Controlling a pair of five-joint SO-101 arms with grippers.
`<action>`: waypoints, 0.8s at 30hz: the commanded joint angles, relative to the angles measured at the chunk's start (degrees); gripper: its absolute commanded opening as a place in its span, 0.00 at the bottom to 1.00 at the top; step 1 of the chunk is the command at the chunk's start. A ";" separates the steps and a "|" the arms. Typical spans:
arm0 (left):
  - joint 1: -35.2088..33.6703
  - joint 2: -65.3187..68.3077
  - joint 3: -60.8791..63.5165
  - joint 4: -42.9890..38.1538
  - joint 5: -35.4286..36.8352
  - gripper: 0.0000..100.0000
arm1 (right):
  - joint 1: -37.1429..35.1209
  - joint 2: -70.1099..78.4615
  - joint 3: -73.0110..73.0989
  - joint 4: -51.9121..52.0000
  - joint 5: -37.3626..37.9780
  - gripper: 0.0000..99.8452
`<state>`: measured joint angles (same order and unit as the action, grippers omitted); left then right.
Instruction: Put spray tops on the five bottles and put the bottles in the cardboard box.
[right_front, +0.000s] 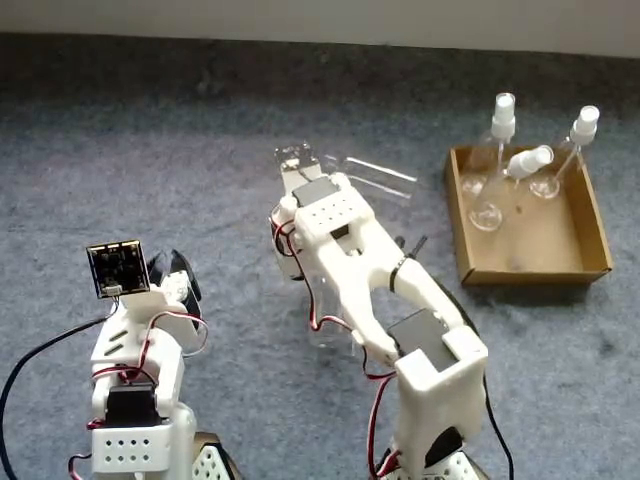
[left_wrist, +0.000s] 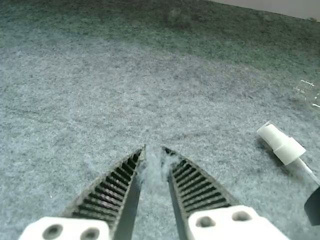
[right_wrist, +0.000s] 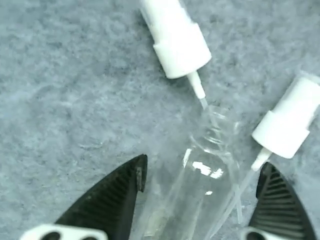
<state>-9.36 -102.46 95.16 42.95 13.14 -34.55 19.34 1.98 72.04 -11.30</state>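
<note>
My right gripper (right_wrist: 203, 165) stands open on the grey carpet, its black fingers on either side of a clear bottle (right_wrist: 197, 200) that lies without a top. Two white spray tops lie just beyond the bottle's neck, one (right_wrist: 177, 37) ahead and one (right_wrist: 290, 122) by a fingertip, its thin tube beside the bottle. In the high view this gripper (right_front: 298, 168) is at mid-table. The cardboard box (right_front: 470, 235) at the right holds three topped bottles (right_front: 500, 125) (right_front: 583, 128) (right_front: 528, 162). My left gripper (left_wrist: 154, 149) hangs shut over bare carpet, with a spray top (left_wrist: 281, 144) off to its side.
A clear bottle lies between the right gripper and the box. Something clear (right_front: 335, 330) lies partly hidden under the right arm. The left arm (right_front: 135, 330) stands at the front left. A dark strip runs along the carpet's far edge.
</note>
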 joint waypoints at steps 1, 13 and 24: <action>-0.66 -0.04 -1.63 -1.23 0.18 0.01 | 0.66 0.84 -0.40 -0.92 -1.14 0.31; -0.66 -0.04 -1.63 -1.23 0.18 0.01 | 0.75 1.80 -0.40 -0.48 -1.23 0.15; -0.66 -0.04 -1.63 -1.23 0.18 0.01 | 2.51 -9.63 -0.04 0.92 -0.26 0.15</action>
<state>-9.36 -102.46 95.16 42.95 13.14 -34.20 17.58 2.42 72.48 -11.91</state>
